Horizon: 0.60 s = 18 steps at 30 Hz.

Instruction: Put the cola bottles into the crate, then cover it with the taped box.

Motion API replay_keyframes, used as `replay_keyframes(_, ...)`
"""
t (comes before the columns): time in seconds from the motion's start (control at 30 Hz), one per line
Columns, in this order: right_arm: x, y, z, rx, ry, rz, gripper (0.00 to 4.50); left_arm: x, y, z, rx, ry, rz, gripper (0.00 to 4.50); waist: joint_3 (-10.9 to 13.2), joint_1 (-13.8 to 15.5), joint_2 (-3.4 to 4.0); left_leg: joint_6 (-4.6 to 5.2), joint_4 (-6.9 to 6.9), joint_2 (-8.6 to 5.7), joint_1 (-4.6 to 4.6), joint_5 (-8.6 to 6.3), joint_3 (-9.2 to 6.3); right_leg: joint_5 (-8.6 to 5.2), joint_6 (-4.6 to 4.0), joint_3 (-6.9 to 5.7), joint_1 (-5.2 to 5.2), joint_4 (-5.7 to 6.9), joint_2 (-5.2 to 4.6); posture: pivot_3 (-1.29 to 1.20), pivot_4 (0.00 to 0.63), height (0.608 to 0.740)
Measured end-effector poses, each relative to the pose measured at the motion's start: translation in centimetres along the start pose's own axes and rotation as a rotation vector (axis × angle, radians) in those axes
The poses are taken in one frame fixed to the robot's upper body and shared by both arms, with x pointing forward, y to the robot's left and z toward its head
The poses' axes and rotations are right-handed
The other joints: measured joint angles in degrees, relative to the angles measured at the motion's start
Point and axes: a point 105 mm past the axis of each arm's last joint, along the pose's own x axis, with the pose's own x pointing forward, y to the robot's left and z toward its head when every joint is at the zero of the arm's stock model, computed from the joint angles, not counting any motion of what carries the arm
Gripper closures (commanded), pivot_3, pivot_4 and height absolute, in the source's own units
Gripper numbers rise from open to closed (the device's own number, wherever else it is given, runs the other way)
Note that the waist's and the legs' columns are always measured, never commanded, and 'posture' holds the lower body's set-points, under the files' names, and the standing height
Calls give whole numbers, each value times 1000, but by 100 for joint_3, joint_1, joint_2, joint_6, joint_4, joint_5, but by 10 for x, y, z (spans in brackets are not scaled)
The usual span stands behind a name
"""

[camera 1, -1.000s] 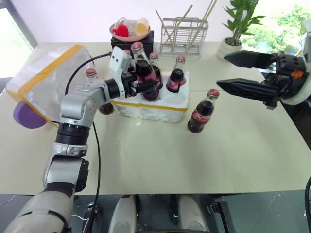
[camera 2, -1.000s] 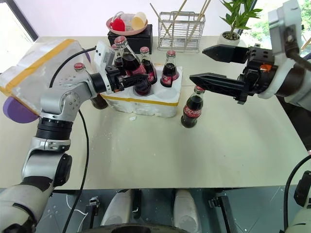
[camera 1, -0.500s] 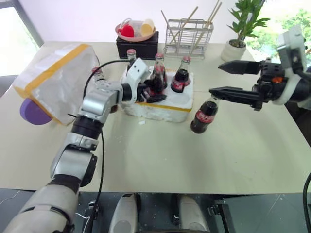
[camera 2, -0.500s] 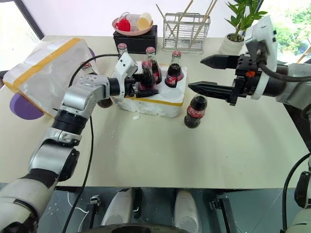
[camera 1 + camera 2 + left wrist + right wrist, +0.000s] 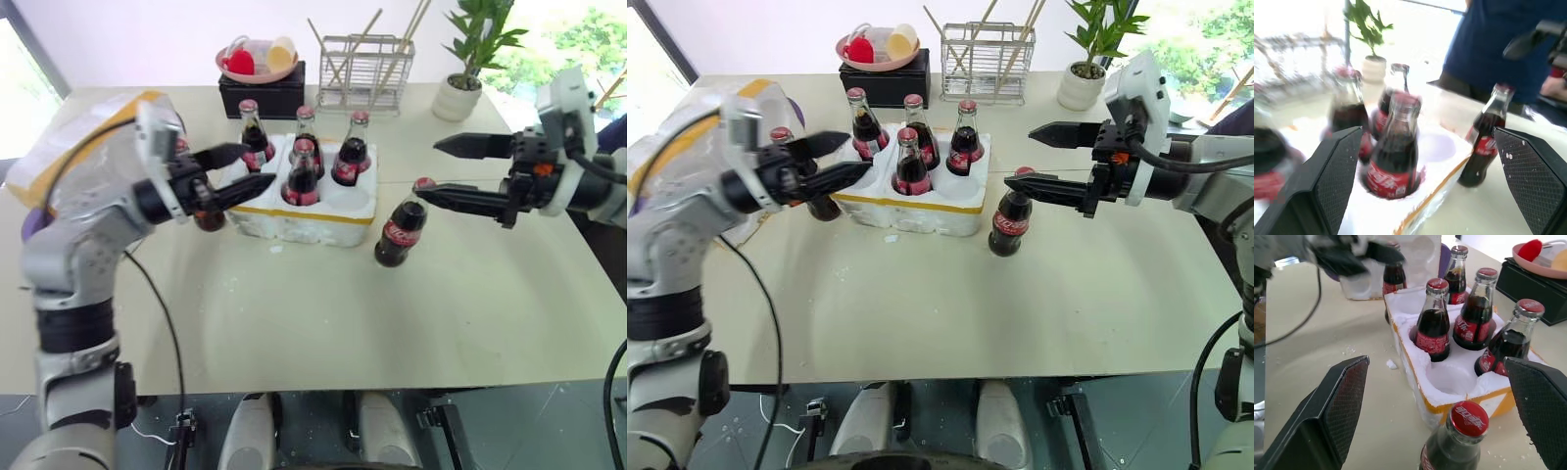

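taped box [image 5: 59,157] half hidden behind left arm

left pincer [image 5: 238,167]: agape, level | right pincer [image 5: 445,167]: agape, level

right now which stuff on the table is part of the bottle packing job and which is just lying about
Job: cola bottles, four in the crate, one standing beside it, one behind the left gripper; taped box; right gripper.

Lying about: wire rack, potted plant, pink dish on a black box.
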Motion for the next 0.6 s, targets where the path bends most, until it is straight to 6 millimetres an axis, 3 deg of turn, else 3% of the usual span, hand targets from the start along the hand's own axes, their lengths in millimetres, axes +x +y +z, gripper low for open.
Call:
replay_keyframes(0.2, 4, -2, -1, 7, -10, 18, 0, -47, 51, -45, -56, 134, 441, 66, 0, -6, -2, -3, 6, 0, 16, 1, 1, -2, -5, 1, 21, -16, 1, 0, 150, 740)
replay_keyframes(0.3, 7, -3, 0, 0, -15, 24, 0, -55, 64, -46, -26, 128, 537, 66, 1, 13, -3, -3, 4, 0, 14, 0, 4, -2, -5, 1, 20, -18, 0, 0, 150, 740)
replay_keyframes(0.43, 11, -3, -1, 0, -18, 35, 0, -54, 80, -51, -16, 114, 590, 66, 1, 28, -3, -3, 2, 0, 15, 0, 4, -1, -5, 1, 19, -17, 0, 0, 150, 740)
replay_keyframes(0.6, 13, -3, -1, 9, -25, 38, 0, -34, 92, -62, -6, 123, 560, 66, 1, 91, -3, -3, 2, 0, 15, 0, 9, -1, -5, 2, 18, -18, 0, 0, 150, 740)
